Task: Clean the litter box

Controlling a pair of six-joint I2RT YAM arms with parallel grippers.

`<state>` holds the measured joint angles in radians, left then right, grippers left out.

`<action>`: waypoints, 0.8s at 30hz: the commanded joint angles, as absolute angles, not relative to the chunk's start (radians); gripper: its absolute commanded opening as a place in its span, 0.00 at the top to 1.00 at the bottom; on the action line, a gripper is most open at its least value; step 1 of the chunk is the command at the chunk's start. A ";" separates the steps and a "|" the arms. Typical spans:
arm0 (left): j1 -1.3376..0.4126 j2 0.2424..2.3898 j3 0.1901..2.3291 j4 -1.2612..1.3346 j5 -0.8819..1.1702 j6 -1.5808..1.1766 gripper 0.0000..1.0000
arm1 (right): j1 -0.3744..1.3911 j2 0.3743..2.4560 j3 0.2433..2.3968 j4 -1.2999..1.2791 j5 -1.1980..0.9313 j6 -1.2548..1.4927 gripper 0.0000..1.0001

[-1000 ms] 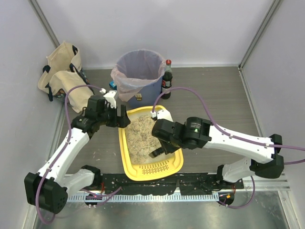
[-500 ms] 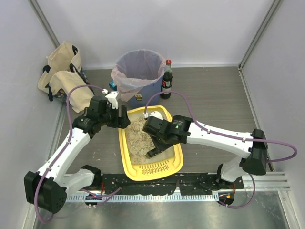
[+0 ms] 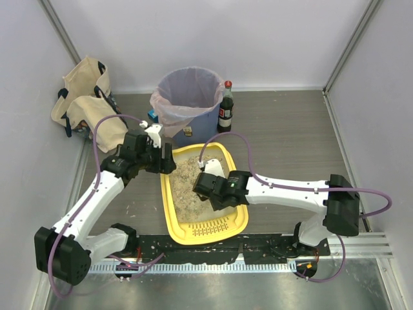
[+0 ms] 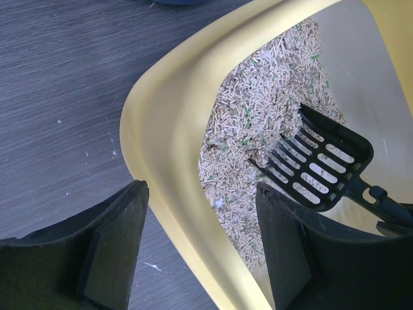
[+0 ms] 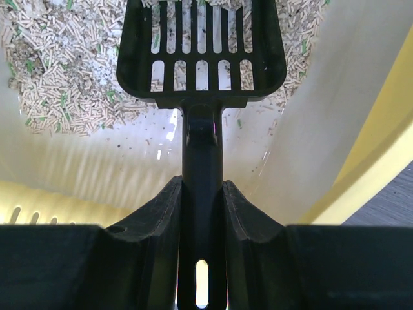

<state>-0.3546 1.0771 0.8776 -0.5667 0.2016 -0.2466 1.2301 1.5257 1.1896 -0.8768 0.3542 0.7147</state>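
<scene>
The yellow litter box [image 3: 166, 206] lies in the middle of the floor, with beige pellets [image 3: 187, 181] heaped toward its far end and a slotted grille at the near end. My left gripper [image 3: 166, 161] is at the box's far-left corner. In the left wrist view its jaws [image 4: 201, 194] straddle the yellow rim [image 4: 168, 129], open, with a gap on each side. My right gripper [image 5: 202, 187] is shut on the handle of a black slotted scoop [image 5: 201, 45]. The scoop's blade [image 4: 319, 165] rests at the edge of the pellets inside the box.
A round blue bin with a clear liner [image 3: 187, 100] stands just beyond the box. A dark bottle with a red cap [image 3: 225, 108] is to its right. A beige tote bag [image 3: 84, 97] sits at the far left against the wall. Grey walls enclose the floor.
My right arm has carried the scoop leftward and down into the box, toward the pellets. The left jaws have narrowed around the rim while the left arm stayed put.
</scene>
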 commanded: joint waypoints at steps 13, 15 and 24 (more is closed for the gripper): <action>-0.362 1.104 0.884 -0.551 0.195 -0.229 0.34 | 1.250 1.431 0.953 -0.537 0.520 0.785 0.99; -0.362 1.108 0.885 -0.551 0.195 -0.229 0.34 | 1.265 1.419 0.939 -0.513 0.544 0.753 0.99; -0.360 1.130 0.888 -0.548 0.198 -0.232 0.37 | 1.308 1.236 0.809 -0.326 0.624 0.671 0.99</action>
